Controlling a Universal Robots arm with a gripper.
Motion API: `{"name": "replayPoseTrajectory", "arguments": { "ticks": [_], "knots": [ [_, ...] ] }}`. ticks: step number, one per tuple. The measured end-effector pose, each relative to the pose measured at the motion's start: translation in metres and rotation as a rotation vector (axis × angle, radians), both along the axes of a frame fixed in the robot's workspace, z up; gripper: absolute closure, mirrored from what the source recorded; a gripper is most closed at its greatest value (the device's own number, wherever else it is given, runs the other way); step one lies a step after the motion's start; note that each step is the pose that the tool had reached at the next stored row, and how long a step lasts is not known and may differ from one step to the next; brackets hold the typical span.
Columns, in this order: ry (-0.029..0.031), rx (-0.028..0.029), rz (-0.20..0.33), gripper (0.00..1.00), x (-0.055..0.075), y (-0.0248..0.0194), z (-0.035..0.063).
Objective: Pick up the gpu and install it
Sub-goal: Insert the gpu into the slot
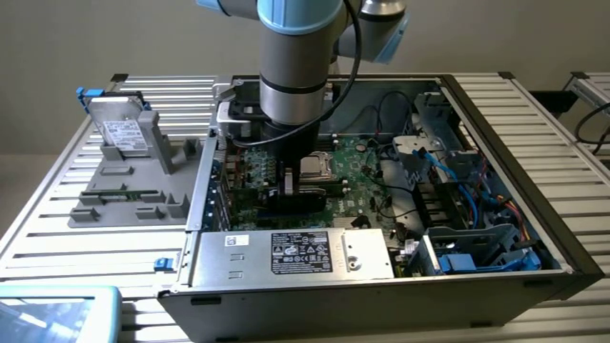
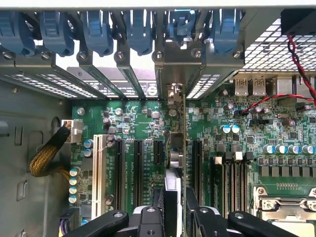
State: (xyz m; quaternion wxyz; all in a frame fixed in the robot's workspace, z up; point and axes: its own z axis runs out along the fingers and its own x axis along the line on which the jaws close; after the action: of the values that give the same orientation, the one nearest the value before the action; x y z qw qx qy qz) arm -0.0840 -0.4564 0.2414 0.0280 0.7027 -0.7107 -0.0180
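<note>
The gpu stands on edge over the green motherboard, thin and seen edge-on, with black expansion slots running on either side of it. Its metal bracket end meets the rear slot openings of the case. My gripper is shut on it, one black finger on each face. In the exterior view the gripper reaches straight down into the open computer case, with the dark card just below it. Whether the card's lower edge sits fully in a slot is hidden.
On the exterior view's left, a grey holder carries a silver drive with a white label and a green memory stick. Power supply, CPU socket, blue cables, blue clips and a yellow-sleeved cable crowd the case.
</note>
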Motion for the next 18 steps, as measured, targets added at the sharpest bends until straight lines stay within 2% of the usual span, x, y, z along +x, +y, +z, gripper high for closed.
{"name": "replayPoseTrajectory", "arguments": {
  "ticks": [6,7,8,10,11,13,18],
  "knots": [
    [0.0004,0.0004,0.0,0.72,0.0,0.0001,0.0002],
    [0.0001,0.0006,-0.001,0.71,0.0,0.0,0.0007],
    [-0.0001,0.0001,0.0,0.65,0.0,0.0,0.0018],
    [-0.0002,0.0001,0.0,0.65,0.0,0.0,0.0044],
    [-0.0002,-0.0001,0.0,0.58,0.0,0.0,0.0053],
    [-0.0002,0.0,0.0,0.58,0.0,0.0,0.0071],
    [-0.0003,-0.0002,0.0,0.58,0.0,0.0,0.0278]
  ]
}}
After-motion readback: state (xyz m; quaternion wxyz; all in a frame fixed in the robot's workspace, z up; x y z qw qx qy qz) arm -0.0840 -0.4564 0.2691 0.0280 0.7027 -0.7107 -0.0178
